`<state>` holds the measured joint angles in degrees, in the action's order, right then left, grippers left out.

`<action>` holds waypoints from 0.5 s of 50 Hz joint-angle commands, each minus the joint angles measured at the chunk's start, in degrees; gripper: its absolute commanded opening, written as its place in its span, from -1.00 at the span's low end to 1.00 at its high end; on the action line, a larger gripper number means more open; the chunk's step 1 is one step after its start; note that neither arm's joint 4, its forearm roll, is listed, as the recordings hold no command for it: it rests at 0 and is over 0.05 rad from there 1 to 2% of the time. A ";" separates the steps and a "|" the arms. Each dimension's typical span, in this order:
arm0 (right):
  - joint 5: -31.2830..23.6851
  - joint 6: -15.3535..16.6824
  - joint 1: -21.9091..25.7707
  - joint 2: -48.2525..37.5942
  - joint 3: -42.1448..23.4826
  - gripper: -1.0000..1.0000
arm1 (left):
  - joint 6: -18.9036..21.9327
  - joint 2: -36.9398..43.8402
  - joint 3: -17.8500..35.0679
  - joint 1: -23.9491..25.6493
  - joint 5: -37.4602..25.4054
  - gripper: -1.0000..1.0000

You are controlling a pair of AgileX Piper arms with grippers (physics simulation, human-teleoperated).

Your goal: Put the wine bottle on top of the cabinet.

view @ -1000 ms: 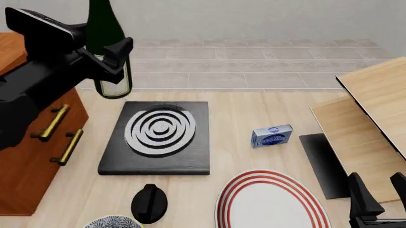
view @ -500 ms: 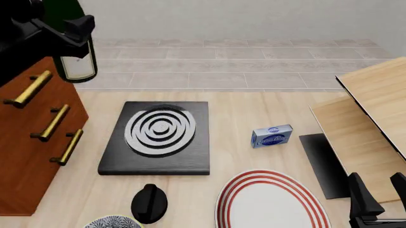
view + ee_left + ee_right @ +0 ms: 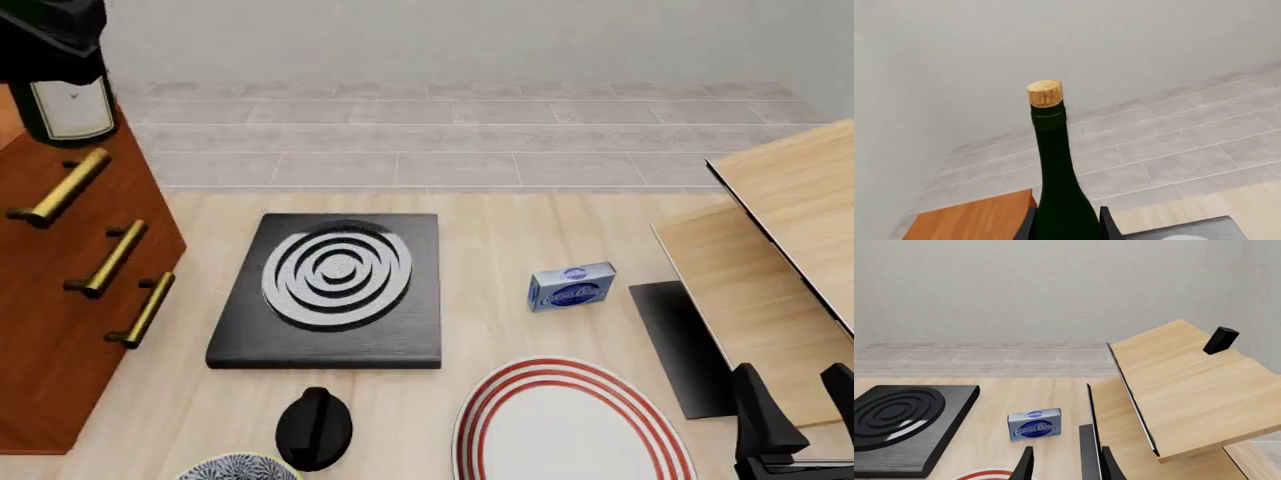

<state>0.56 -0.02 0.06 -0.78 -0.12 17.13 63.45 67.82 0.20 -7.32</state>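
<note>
green glass wine bottle (image 3: 1061, 200) is sitting squeezed between the left gripper (image 3: 1066, 222) fingers. let go crooked, it could be tipping off the cabinet (image 3: 60, 300). right gripper (image 3: 1066, 465) fingers are staying apart.

One wine bottle (image 3: 63, 95) is counted, with one cork (image 3: 1045, 93) in its neck. One cabinet (image 3: 60, 290) is seen, and three brass handles (image 3: 107, 258) are counted on its front. On the tabletop (image 3: 534, 235), one black slab with white rings (image 3: 334, 290), one small blue box (image 3: 573, 286), one red-striped plate (image 3: 567, 425) and one black knob-shaped object (image 3: 314, 428) are found. One patterned dish (image 3: 238, 468) is partly shown at the near edge. One wooden rack (image 3: 1187, 385) is counted, and one hand (image 3: 801, 420) is in sight at the lower right.
</note>
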 commanded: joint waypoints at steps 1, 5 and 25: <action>0.00 0.01 0.00 0.01 0.00 1.00 | 1.62 0.19 3.36 -5.45 -1.90 -1.00; 0.00 0.01 -0.01 0.00 0.00 1.00 | 2.44 -0.08 3.40 -6.68 -1.89 -1.00; -0.01 0.00 0.00 0.02 0.00 1.00 | 3.23 0.62 6.32 -13.68 -3.61 -1.00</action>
<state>0.56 -0.02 0.06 -0.77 -0.12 19.07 63.87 72.05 -10.14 -10.33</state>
